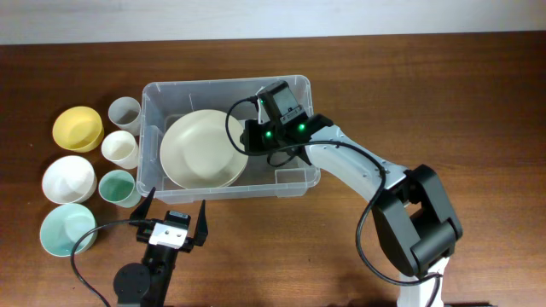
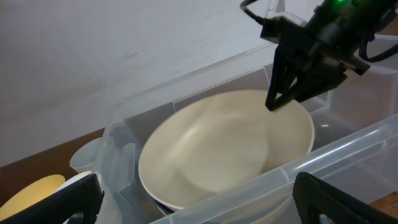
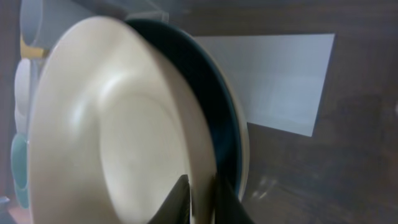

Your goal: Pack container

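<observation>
The right gripper (image 3: 202, 199) pinches the rim of a cream plate (image 1: 200, 149) inside the container (image 1: 229, 84), which stands mid-table (image 1: 444, 85), apparently settling it onto a dark blue plate (image 3: 219, 118). The left gripper (image 1: 174, 215) hovers spread and empty just in front of the container. Left of it sit bowls (image 1: 78, 128) and cups (image 1: 124, 112), out of the way.

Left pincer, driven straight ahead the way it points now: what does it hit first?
The left pincer, open, would most likely meet the near wall of the clear container first; the cream plate sits behind that wall. Depth is hard to judge.
</observation>
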`<move>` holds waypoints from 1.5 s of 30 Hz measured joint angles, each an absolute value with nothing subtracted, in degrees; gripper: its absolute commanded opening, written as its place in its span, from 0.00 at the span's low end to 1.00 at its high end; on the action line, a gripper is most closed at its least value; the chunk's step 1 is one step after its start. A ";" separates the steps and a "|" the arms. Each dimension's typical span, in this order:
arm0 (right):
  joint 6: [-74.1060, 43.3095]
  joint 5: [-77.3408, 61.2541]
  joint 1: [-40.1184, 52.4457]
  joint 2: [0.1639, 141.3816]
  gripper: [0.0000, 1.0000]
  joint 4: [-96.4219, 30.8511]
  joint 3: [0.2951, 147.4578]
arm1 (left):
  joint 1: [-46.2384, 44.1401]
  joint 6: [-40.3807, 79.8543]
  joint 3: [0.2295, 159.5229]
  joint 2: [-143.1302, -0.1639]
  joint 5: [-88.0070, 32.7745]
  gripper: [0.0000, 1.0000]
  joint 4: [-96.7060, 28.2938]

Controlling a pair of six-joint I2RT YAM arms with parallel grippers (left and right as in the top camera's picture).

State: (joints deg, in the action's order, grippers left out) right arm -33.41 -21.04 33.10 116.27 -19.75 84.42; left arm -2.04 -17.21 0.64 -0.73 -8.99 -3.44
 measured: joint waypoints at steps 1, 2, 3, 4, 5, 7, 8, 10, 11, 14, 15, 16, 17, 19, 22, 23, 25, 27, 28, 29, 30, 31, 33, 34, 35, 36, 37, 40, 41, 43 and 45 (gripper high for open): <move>-33.41 -21.41 33.10 116.60 0.23 -19.75 84.42 | -2.04 -17.21 0.64 -0.73 -8.99 1.00 -3.44; -33.52 -21.78 33.10 116.97 0.32 -19.77 84.42 | -2.04 -17.21 0.64 -0.73 -8.99 1.00 -3.44; -33.65 -22.04 33.10 117.21 0.40 -19.73 84.42 | -2.04 -17.21 0.64 -0.73 -8.99 1.00 -3.44; -34.00 -22.31 33.10 117.45 0.49 -19.73 84.42 | -2.04 -17.21 0.64 -0.73 -8.99 1.00 -3.44; -33.80 -22.50 33.10 117.51 0.52 -19.64 84.42 | -2.04 -17.21 0.64 -0.73 -8.99 1.00 -3.44; -33.45 -22.85 33.10 117.51 0.56 -18.98 84.42 | -2.04 -17.21 0.64 -0.73 -8.99 1.00 -3.44; -33.30 -22.90 33.08 117.51 0.58 -18.81 84.42 | -2.04 -17.21 0.64 -0.73 -8.99 1.00 -3.44; -32.64 -23.05 32.95 117.51 0.59 -18.92 84.42 | -2.04 -17.21 0.64 -0.73 -8.99 1.00 -3.44; -32.03 -23.07 32.80 117.51 0.59 -19.38 84.55 | -2.04 -17.21 0.64 -0.73 -8.99 1.00 -3.44; -30.33 -22.57 32.18 117.69 0.59 -23.40 87.05 | -2.04 -17.21 0.64 -0.73 -8.99 1.00 -3.44; -29.36 -21.50 31.77 117.73 0.60 -25.54 89.34 | -2.04 -17.21 0.64 -0.73 -8.99 1.00 -3.44; -28.25 -19.77 31.48 117.84 0.62 -29.28 92.20 | -2.04 -17.21 0.64 -0.73 -8.99 1.00 -3.46; -26.85 -17.45 31.20 117.86 0.65 -32.21 95.33 | -2.04 -17.21 0.64 -0.73 -8.99 1.00 -3.44; -24.71 -12.62 30.81 117.84 0.72 -36.32 101.47 | -2.04 -17.21 0.64 -0.73 -8.99 1.00 -3.46; -22.13 -3.42 29.74 117.58 0.96 -42.65 112.03 | -2.04 -17.21 0.64 -0.73 -8.99 1.00 -3.44; -21.96 -0.14 28.88 117.45 0.99 -46.61 116.31 | -2.04 -17.21 0.64 -0.73 -8.99 1.00 -3.44; -20.84 4.49 26.61 117.19 0.99 -51.40 122.76 | -2.04 -17.21 0.64 -0.73 -8.99 1.00 -3.44; -20.58 8.25 22.17 116.86 0.99 -56.64 129.60 | -2.04 -17.21 0.64 -0.73 -8.99 1.00 -3.44; -20.64 9.61 19.09 116.46 0.99 -59.00 132.38 | -2.04 -17.21 0.64 -0.73 -8.99 1.00 -3.44; -20.95 10.46 16.01 116.25 0.99 -62.52 134.58 | -2.04 -17.21 0.64 -0.73 -8.99 1.00 -3.44; -21.23 11.09 13.28 115.90 0.99 -64.45 135.48 | -2.04 -17.21 0.64 -0.73 -8.99 1.00 -3.44; -21.50 11.77 9.50 115.55 0.99 -67.09 136.27 | -2.04 -17.21 0.64 -0.73 -8.99 1.00 -3.44; -22.09 12.86 2.87 115.33 0.99 -72.27 136.42 | -2.04 -17.21 0.64 -0.73 -8.99 1.00 -3.44; -22.17 13.08 -0.23 115.33 0.99 -74.52 135.98 | -2.04 -17.21 0.64 -0.73 -8.99 1.00 -3.44; -22.28 13.17 -2.22 115.33 0.99 -76.20 135.41 | -2.04 -17.21 0.64 -0.73 -8.99 1.00 -3.44; -22.31 13.28 -4.75 115.33 0.99 -78.11 134.28 | -2.04 -17.21 0.64 -0.73 -8.99 1.00 -3.44; -22.37 13.28 -7.22 115.33 0.99 -79.61 132.84 | -2.04 -17.21 0.64 -0.73 -8.99 1.00 -3.44; -22.50 13.28 -12.56 115.35 0.99 -81.06 127.59 | -2.04 -17.21 0.64 -0.73 -8.99 1.00 -3.44; -22.50 13.23 -13.82 115.35 0.99 -80.55 125.69 | -2.04 -17.21 0.64 -0.73 -8.99 1.00 -3.44; -22.50 13.17 -15.84 115.35 0.99 -78.50 121.78 | -2.04 -17.21 0.64 -0.73 -8.99 1.00 -3.44; -22.48 13.19 -17.26 115.44 0.99 -76.16 118.02 | -2.04 -17.21 0.64 -0.73 -8.99 1.00 -3.44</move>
State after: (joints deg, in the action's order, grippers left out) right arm -22.48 13.19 -17.26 115.44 -76.16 118.02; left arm -2.04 -17.21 0.64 -0.73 -8.99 -3.44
